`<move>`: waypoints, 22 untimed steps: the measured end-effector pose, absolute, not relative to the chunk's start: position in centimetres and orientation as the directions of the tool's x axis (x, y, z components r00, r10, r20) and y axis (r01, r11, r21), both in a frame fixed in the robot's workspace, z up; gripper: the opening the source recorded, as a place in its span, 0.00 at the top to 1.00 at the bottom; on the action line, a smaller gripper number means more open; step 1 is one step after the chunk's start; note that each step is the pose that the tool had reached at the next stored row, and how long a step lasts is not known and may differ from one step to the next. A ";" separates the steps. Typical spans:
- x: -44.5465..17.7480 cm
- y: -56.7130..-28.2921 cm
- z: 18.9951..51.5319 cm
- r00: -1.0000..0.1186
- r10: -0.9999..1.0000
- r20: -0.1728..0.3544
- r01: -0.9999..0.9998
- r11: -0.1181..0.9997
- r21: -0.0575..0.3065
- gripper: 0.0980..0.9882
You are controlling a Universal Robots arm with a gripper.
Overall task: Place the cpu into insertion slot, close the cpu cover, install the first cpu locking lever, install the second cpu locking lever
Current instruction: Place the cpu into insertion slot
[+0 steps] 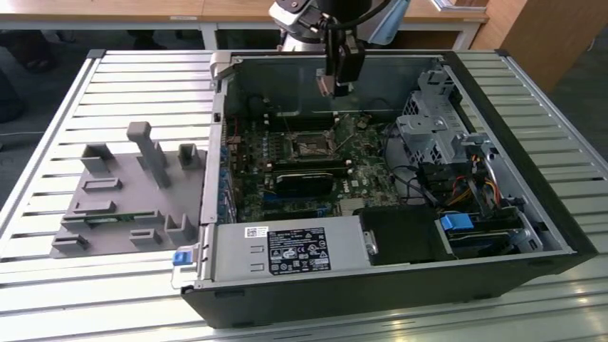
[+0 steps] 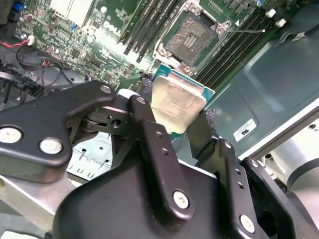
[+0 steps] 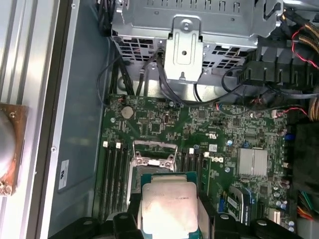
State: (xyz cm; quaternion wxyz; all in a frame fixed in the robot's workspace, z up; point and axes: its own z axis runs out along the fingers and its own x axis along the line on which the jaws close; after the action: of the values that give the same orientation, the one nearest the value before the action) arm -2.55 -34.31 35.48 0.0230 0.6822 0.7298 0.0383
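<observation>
In the exterior view, the pincer (image 1: 329, 87) is seen hanging inside the open computer case (image 1: 380, 299), at twelve o'clock from the insertion slot (image 1: 311, 148). In the second wrist view, the cpu (image 2: 178, 102) is gripped between its fingers (image 2: 149, 127), apart from the bare insertion slot (image 2: 191, 41). In the first wrist view, the cpu (image 3: 168, 204) is shown unseated; every step is judged outstanding.
</observation>
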 end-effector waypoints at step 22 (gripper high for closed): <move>-3.3 -33.1 32.1 -0.021 1.000 0.009 0.996 0.020 0.085 0.52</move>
State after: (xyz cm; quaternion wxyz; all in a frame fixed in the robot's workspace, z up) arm -3.30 -33.14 32.05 0.0263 0.6991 0.7138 0.0336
